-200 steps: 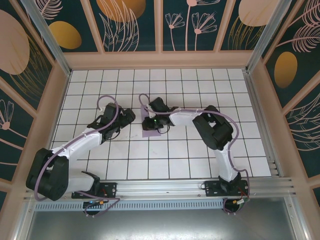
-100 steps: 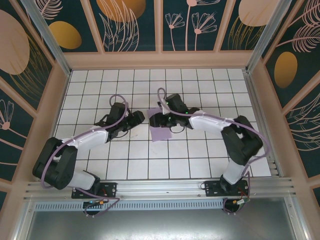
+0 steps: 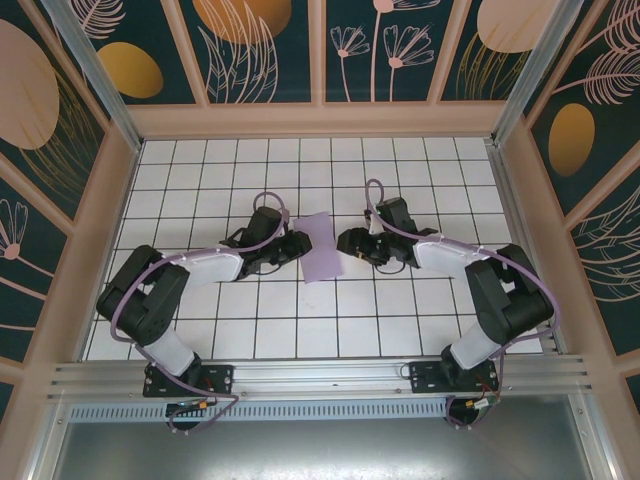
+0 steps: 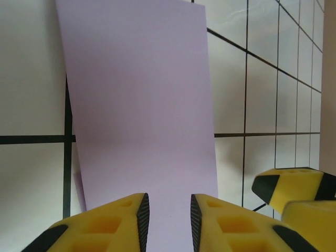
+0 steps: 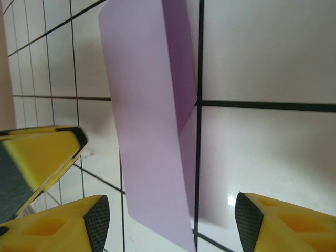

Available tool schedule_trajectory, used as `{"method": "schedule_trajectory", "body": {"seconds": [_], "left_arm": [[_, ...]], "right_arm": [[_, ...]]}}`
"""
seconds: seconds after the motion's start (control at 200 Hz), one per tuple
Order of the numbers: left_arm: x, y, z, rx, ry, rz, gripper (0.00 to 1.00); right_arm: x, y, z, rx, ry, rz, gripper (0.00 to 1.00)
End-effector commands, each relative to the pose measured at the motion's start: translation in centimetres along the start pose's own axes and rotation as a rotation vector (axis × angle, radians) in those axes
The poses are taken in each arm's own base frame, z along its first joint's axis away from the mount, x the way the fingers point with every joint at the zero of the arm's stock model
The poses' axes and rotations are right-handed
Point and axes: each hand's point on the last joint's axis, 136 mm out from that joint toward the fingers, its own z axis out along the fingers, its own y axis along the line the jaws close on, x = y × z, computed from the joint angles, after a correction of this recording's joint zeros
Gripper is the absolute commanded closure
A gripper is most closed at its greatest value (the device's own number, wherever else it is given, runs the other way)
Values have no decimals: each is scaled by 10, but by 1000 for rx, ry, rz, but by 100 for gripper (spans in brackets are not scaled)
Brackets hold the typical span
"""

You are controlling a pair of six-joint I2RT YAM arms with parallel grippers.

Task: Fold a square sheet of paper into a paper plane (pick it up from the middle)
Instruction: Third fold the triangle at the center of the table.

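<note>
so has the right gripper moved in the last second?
Yes. Against the floor tiles, the right gripper has pulled back rightward, off the purple paper it covered, to beside its right edge.

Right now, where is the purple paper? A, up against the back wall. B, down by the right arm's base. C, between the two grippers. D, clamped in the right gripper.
C: in the top view the paper sits between the left gripper and the right gripper, whose jaws stand wide apart short of it.
</note>
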Motion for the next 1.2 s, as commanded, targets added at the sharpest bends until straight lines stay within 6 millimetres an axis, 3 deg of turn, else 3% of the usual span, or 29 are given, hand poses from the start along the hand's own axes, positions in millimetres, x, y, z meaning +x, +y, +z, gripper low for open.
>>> {"method": "schedule_trajectory", "body": {"seconds": [0.0,0.47,0.876,1.196], "left_arm": [[-3,-8,7,31,-1,-8,70],[0,-3,11,24,5,-21,72],[7,5,26,25,43,-39,74],[16,24,32,-37,68,-59,77]], "right_arm": [[7,7,5,-68,45,7,33],[35,5,28,-110,206,19,47],[47,13,23,-167,242,45,61],[50,8,20,-137,236,72,71]]}}
